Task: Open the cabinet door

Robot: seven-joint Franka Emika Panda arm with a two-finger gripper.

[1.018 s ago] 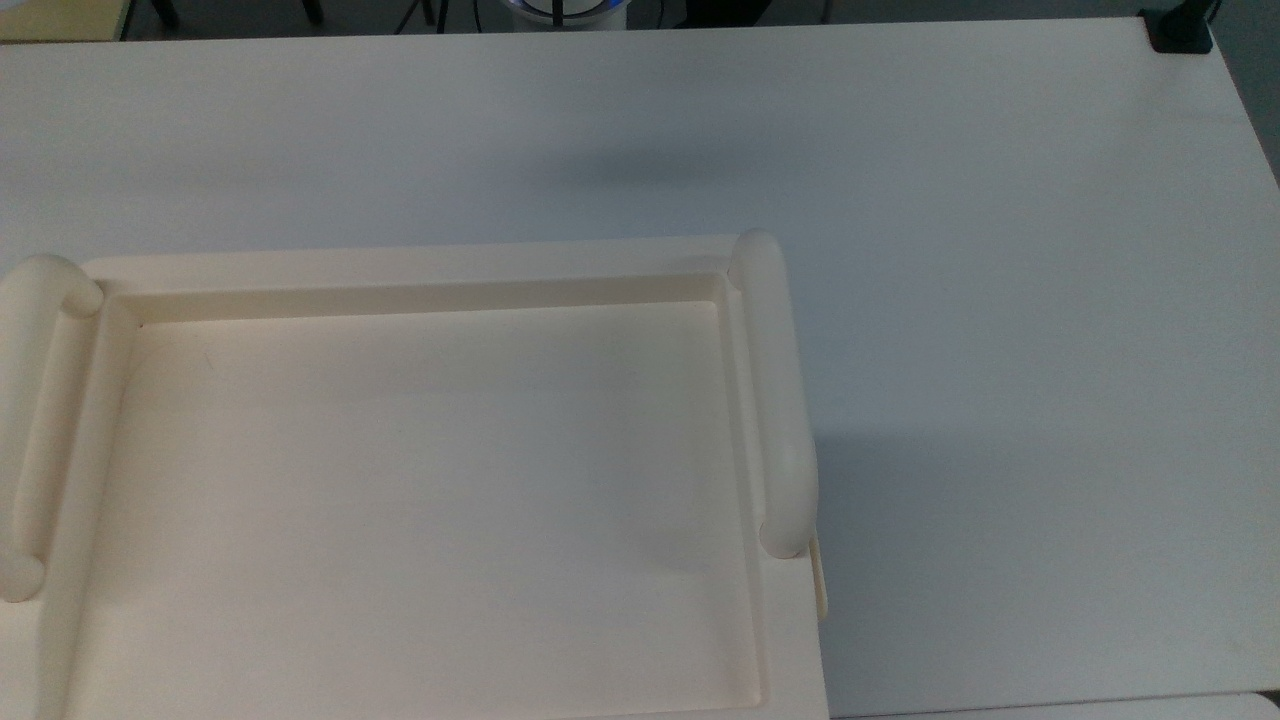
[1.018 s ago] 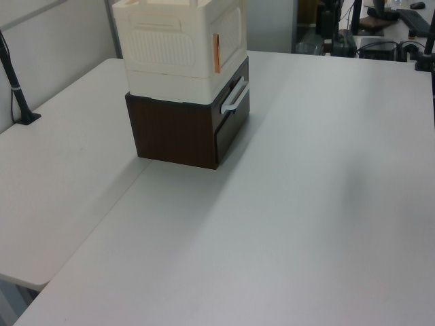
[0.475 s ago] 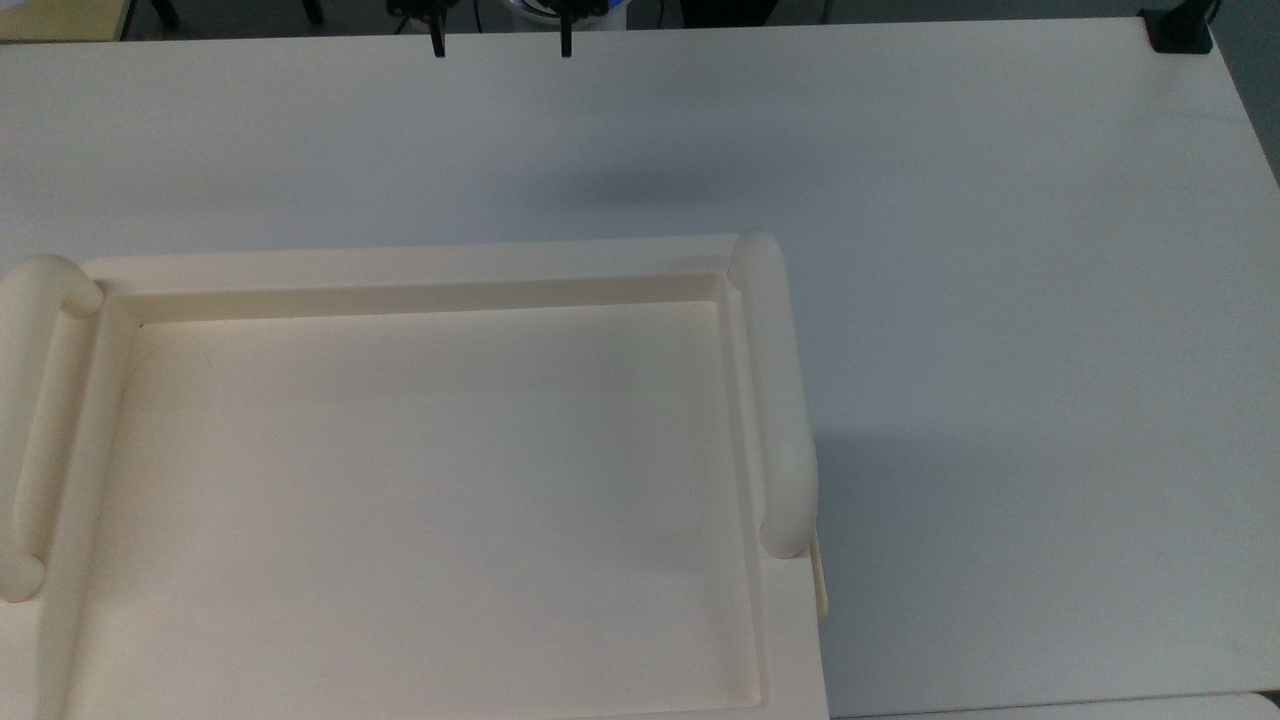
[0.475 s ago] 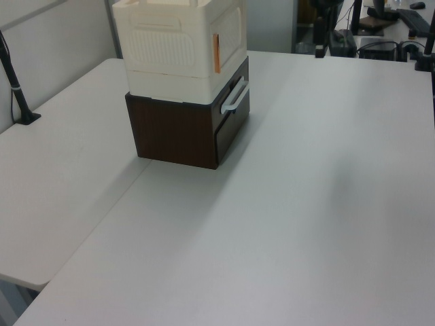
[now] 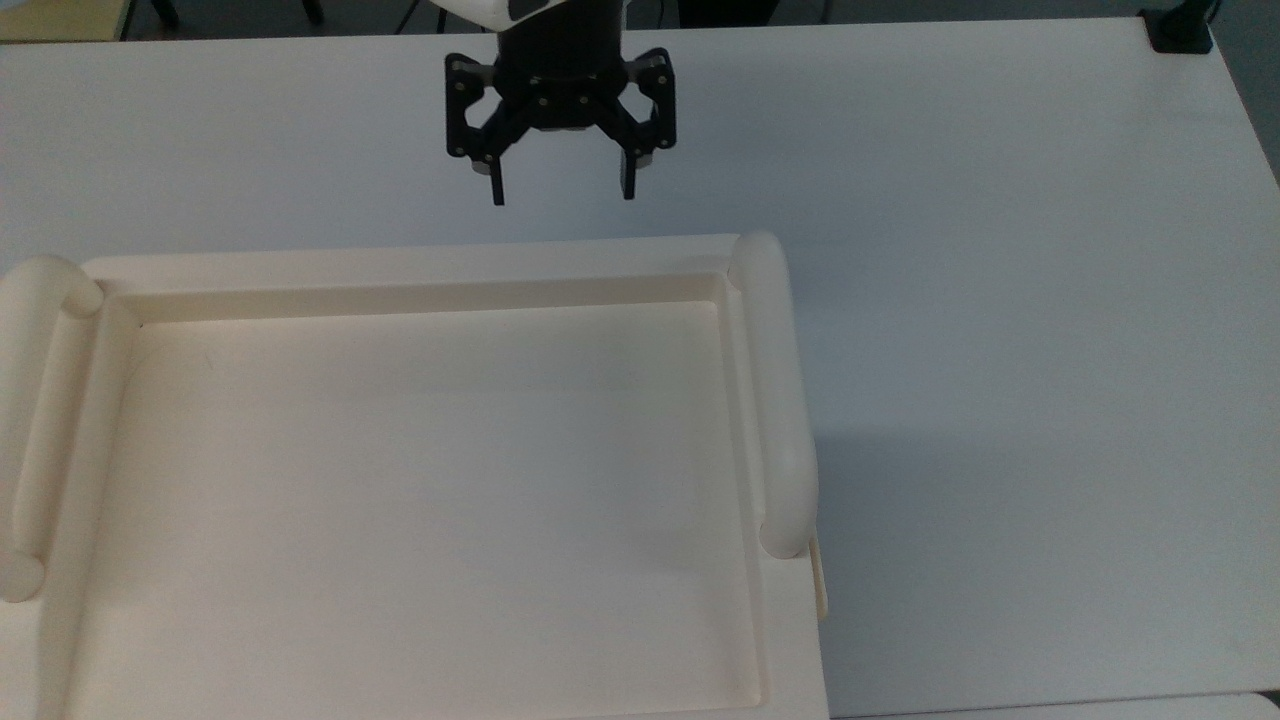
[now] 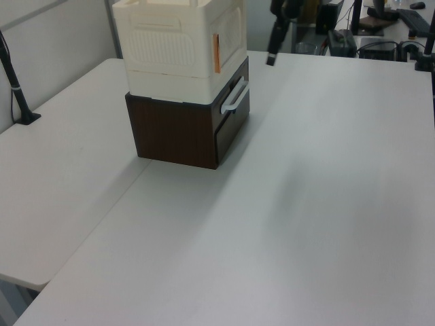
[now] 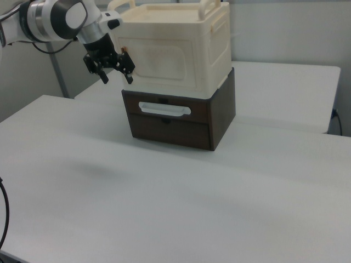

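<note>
While the hand (image 7: 112, 72), fingers spread and empty, hangs upper left in the right view, the door (image 7: 162, 63) lies just right of it, long axis horizontal.

Cabinet (image 7: 175, 49): cream, its door (image 7: 164, 57) the same cream with a ribbed pattern. Strip (image 6: 217, 53) on its edge: orange. Base (image 7: 181, 118) beneath: dark brown, with a white handle (image 7: 164, 109). Gripper (image 5: 561, 195): black. Arm (image 7: 55, 19): white and grey. Table (image 5: 1000, 250): plain white.
</note>
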